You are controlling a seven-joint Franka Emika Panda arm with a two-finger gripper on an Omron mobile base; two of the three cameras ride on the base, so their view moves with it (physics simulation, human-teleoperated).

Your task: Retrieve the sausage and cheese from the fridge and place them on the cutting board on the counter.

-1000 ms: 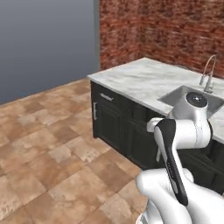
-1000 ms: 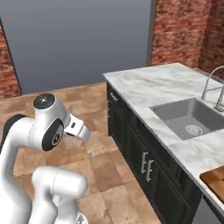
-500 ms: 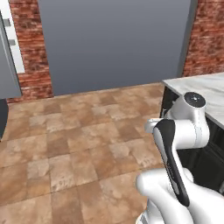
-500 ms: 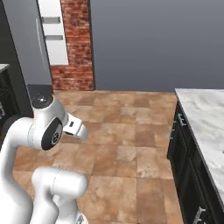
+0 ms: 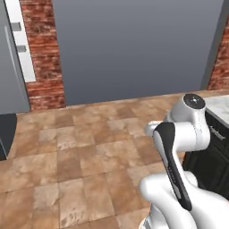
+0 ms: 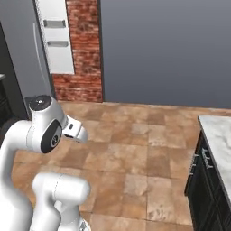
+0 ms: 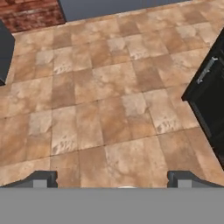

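task barely begun: jaws of the two-finger gripper (image 7: 112, 179) released wide, grasping nothing, over tiled floor. tall grey steel fridge (image 6: 27, 67) at far left, doors closed. white marble surface (image 6: 219, 140) at right edge; sausage, cheese, board unseen.

The base has turned away from the counter (image 6: 219, 135), now a sliver at 3 o'clock; the sink is gone; the fridge (image 5: 11, 67) entered at 9 o'clock.
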